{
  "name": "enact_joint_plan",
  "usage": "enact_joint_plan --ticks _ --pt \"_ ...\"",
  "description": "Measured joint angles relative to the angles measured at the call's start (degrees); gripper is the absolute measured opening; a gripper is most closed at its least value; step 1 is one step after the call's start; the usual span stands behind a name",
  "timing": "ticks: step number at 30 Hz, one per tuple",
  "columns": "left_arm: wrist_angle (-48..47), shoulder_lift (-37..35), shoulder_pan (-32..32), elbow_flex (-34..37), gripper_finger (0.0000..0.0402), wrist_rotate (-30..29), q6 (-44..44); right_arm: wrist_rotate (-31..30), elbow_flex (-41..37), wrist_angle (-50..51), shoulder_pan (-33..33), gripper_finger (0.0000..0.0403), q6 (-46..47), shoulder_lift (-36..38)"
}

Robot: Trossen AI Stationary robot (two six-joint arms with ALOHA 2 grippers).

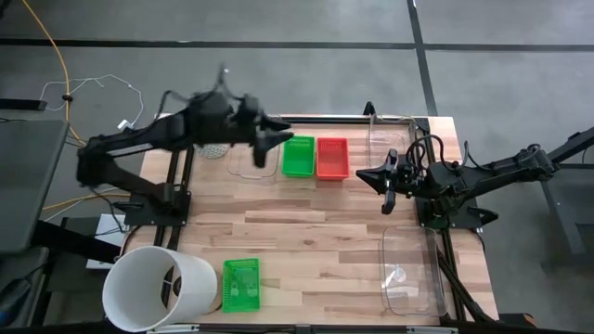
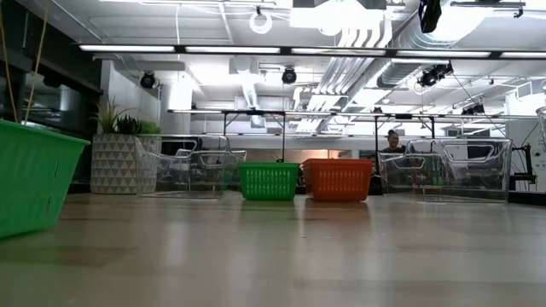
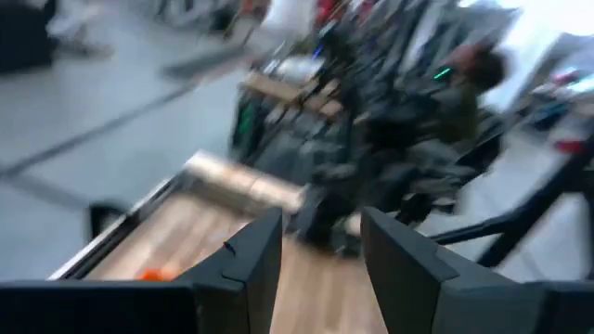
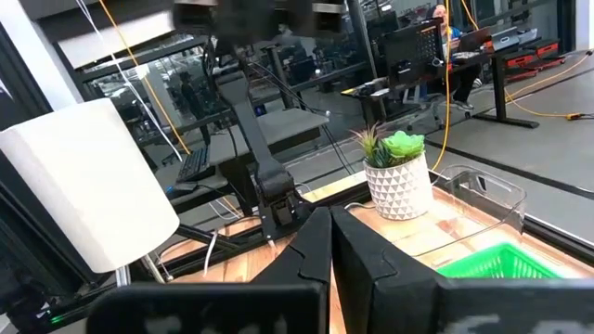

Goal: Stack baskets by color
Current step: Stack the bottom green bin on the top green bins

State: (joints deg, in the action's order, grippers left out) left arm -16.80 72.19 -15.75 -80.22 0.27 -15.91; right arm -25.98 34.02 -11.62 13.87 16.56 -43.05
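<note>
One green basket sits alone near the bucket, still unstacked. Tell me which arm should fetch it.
Left, probably. The lone green basket lies on the left half of the table, and the left gripper is open with nothing held. The right gripper is shut and across the table.

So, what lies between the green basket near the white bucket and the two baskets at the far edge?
Only bare wooden table, seen in the high view, between the near green basket and the green and red pair.

High view looks straight down on the table [image 1: 306,232] — low view skims it level, both sharing the green basket [image 1: 298,156] [image 2: 268,181].
</note>
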Motion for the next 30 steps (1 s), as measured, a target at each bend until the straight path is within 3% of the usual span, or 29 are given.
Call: enact_joint_plan --ticks 9,16,20,30 --pt "31.74 -12.28 9.4 27.03 0.0138 -0.8 0.63 -0.02 0.0 -1.92 0.02 0.0 -0.04 -0.02" --pt "43.68 -16.51 11.48 42.03 0.0138 -0.84 -3.54 -0.02 0.0 -4.22 0.02 0.0 -0.04 -0.02" --pt "44.09 -17.53 12.06 45.85 0.0138 -0.96 -6.0 -0.46 0.0 -5.26 0.01 0.0 -0.05 -0.04" --pt "44.22 -17.03 12.48 46.44 0.0138 -1.13 -4.45 -0.48 0.0 -5.3 0.0 0.0 -0.08 -0.04"
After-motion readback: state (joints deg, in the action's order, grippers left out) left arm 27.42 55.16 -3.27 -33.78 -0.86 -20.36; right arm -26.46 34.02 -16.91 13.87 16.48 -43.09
